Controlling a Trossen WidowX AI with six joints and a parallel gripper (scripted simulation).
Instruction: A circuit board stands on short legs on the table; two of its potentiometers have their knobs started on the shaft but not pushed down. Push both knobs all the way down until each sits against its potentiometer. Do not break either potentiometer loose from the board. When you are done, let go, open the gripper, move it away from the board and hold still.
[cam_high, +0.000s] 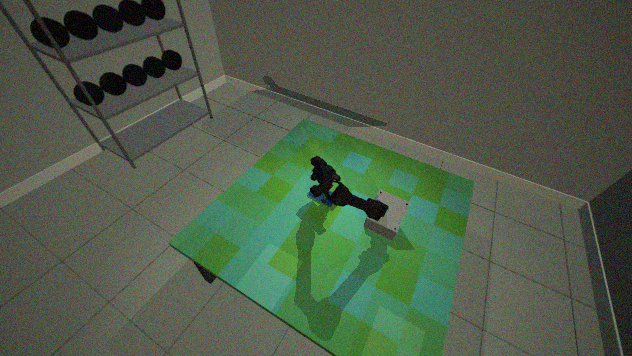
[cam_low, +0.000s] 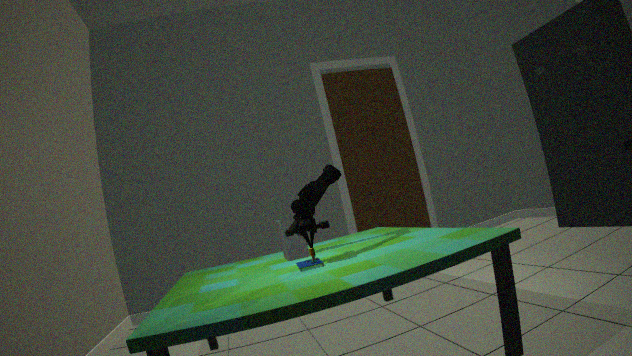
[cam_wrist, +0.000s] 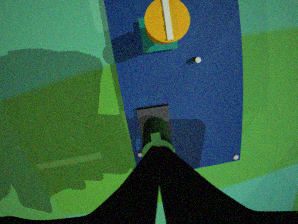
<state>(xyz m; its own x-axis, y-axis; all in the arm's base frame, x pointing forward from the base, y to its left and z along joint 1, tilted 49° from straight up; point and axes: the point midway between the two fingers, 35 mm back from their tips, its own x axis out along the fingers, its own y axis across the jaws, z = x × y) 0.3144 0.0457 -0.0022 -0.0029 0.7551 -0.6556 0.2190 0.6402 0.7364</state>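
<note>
The jaws (cam_low: 312, 245) are closed with their tips together, nothing pinched between them, and point down at the board. In the wrist view the tips cover part of a dark green round knob (cam_wrist: 156, 126) over a grey square potentiometer body (cam_wrist: 148, 114); whether they touch it, and whether that knob is seated, I cannot tell.

Beyond, toward the top of the wrist view, a round orange knob with a pale stripe (cam_wrist: 156, 21) stands over a teal potentiometer body (cam_wrist: 159, 46), clear of the jaws. Both belong to the flat blue circuit board (cam_high: 327, 202) (cam_low: 303, 265) (cam_wrist: 220, 90) on the green patchwork tabletop (cam_high: 240, 200) (cam_low: 250, 280) (cam_wrist: 270, 65), left of the pale box (cam_high: 395, 206) in the top view.

The step seems to be pressing the green knob with closed tips. Pushing off-centre could tip it on its shaft; sideways drift under load could lever the potentiometer loose. Too much force after seating risks the same, while stopping early would leave it proud.
</note>
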